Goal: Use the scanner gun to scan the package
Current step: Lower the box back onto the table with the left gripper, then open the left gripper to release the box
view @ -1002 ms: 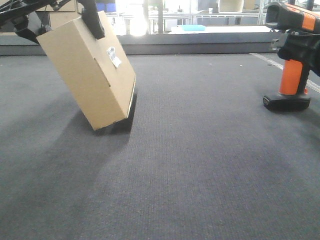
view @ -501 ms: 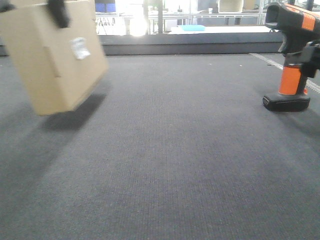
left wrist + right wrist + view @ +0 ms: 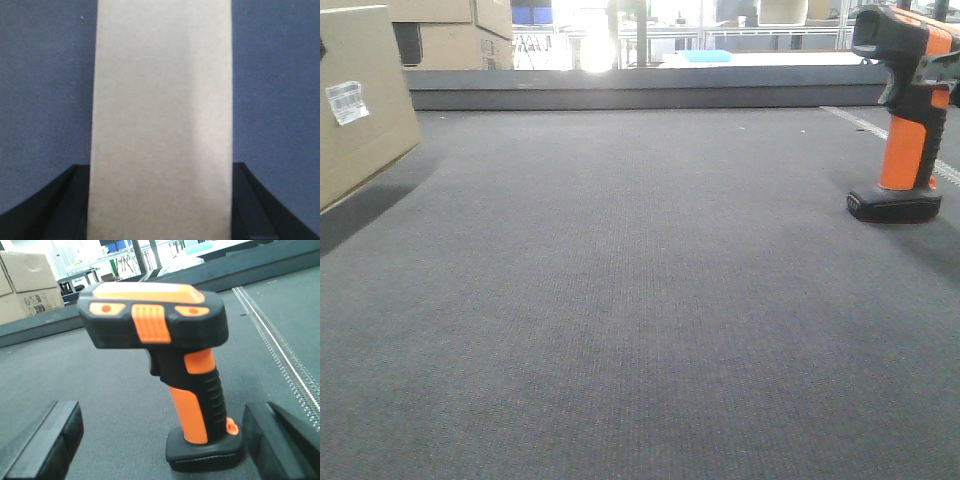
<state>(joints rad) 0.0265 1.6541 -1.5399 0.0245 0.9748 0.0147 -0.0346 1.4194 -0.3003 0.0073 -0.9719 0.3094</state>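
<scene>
The package (image 3: 365, 130), a plain brown box with a small white label (image 3: 347, 101), hangs tilted at the far left edge of the front view with its shadow on the carpet beneath. In the left wrist view the package (image 3: 162, 100) fills the middle, and my left gripper (image 3: 160, 200) is shut on it, one black finger on each side. The scanner gun (image 3: 905, 110), black and orange, stands upright on its foot at the right. In the right wrist view the scanner gun (image 3: 195, 390) stands between the wide-apart fingers of my open right gripper (image 3: 162, 437), untouched.
Larger printed cartons (image 3: 450, 35) stand at the back left behind a dark raised ledge (image 3: 640, 95). A pale metal strip (image 3: 280, 345) runs along the carpet to the right of the scanner. Grey carpet (image 3: 640, 300) stretches between the package and the scanner.
The left arm has carried the package leftwards to the frame's edge and out from in front of the cartons. The right gripper has drawn back from the scanner's handle. The scanner has not moved.
</scene>
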